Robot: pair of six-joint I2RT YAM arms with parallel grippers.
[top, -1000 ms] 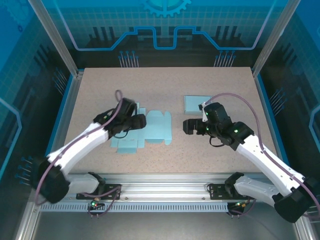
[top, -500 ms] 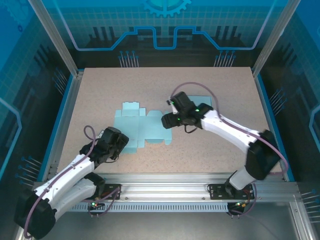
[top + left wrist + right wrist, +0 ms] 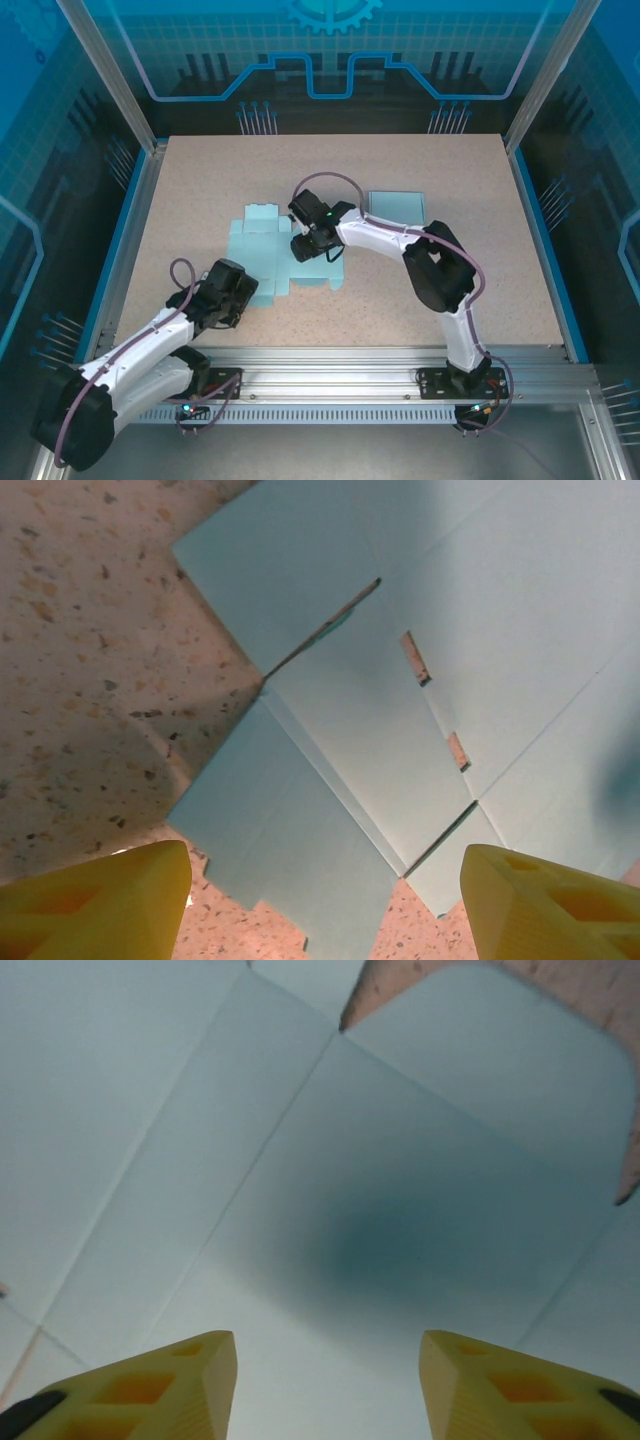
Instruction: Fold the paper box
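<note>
Nearest, we note the left gripper point(image 3: 232, 292), fingers apart, at the near flap of the paper box point(image 3: 268, 255), flat mid-table. We judge it light, flimsy, crease-prone; take flap edges. Beyond, the right gripper point(image 3: 305, 246) hovers spread above it.

Speckled beige stone-pattern surface point(image 3: 400, 300), rectangular, seen from above. Lying flat on it, left of centre, is an unfolded light-blue die-cut paper box blank point(image 3: 262, 250), its flaps spread outward, with crease lines and narrow slots visible in the wrist views. Well apart from it, toward the far right, a smaller light-blue rectangular paper piece point(image 3: 396, 207) also lies flat.
</note>
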